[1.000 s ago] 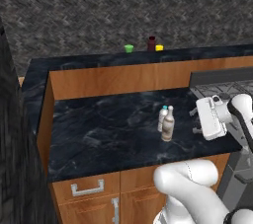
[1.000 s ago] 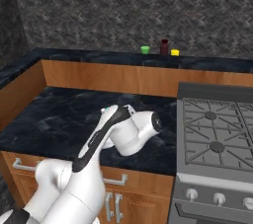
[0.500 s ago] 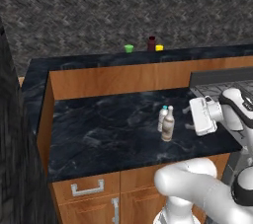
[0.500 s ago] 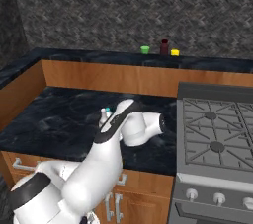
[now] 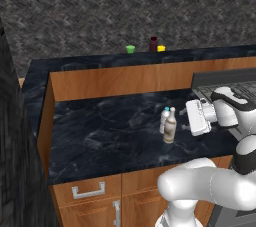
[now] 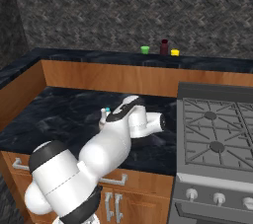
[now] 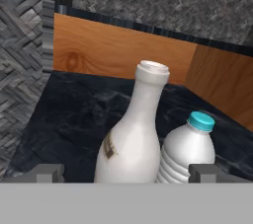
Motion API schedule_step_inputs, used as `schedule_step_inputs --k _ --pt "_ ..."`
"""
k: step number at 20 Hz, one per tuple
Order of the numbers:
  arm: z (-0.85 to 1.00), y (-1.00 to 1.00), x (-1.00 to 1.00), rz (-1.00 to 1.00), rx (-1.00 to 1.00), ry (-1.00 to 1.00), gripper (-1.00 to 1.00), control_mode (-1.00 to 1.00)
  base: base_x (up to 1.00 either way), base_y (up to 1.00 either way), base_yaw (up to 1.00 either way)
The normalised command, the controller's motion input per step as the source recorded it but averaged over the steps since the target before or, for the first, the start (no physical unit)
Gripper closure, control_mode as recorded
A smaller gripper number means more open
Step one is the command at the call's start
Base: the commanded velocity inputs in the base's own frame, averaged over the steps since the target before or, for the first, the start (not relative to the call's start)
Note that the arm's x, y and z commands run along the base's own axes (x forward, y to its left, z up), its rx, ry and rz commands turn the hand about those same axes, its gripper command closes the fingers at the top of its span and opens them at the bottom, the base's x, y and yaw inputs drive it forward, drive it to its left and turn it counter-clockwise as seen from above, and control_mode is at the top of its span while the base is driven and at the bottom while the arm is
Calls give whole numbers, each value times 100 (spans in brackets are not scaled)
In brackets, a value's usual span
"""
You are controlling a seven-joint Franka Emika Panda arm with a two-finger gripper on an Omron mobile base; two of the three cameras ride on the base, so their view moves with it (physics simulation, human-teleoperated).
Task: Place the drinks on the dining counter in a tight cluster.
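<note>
Two drinks stand side by side on the lower black counter: a slim tan bottle [image 5: 170,128] [image 7: 132,139] with a white neck, and a short white bottle [image 5: 164,119] [image 7: 188,150] whose light-blue cap [image 6: 107,110] peeks past the arm. My gripper [image 5: 184,120] [image 7: 126,173] is open, level with them and just to their right, fingers pointing at the tan bottle, touching nothing. The dark maroon bottle [image 5: 153,44] [image 6: 164,47] stands far back on the raised dining counter [image 5: 90,64] [image 6: 99,56], above its wood-panelled riser.
A green cup [image 5: 130,49] [image 6: 145,49] and a yellow cup [image 5: 161,48] [image 6: 174,52] flank the maroon bottle. A stove [image 6: 217,139] adjoins the lower counter on the right. Drawers [image 5: 88,191] sit under the lower counter. A wood side wall [image 6: 20,94] closes its left end.
The hand has slid left toward the two bottles, closing the gap to the tan one. Its jaws have stayed wide open and the bottles have not moved.
</note>
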Motion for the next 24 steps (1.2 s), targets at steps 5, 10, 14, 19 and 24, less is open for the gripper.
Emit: schedule_step_inputs --k 5,10,14,19,24 --pt "-35 0 35 0 0 0 -100 -100 0 0 0" --pt "-24 0 19 2 2 0 -100 -100 0 0 0" --pt "-10 0 -1 9 8 0 -100 -100 0 0 0" --pt "-9 1 -2 8 6 4 -100 -100 0 0 0" --pt "-6 3 0 1 2 4 -100 -100 0 0 0"
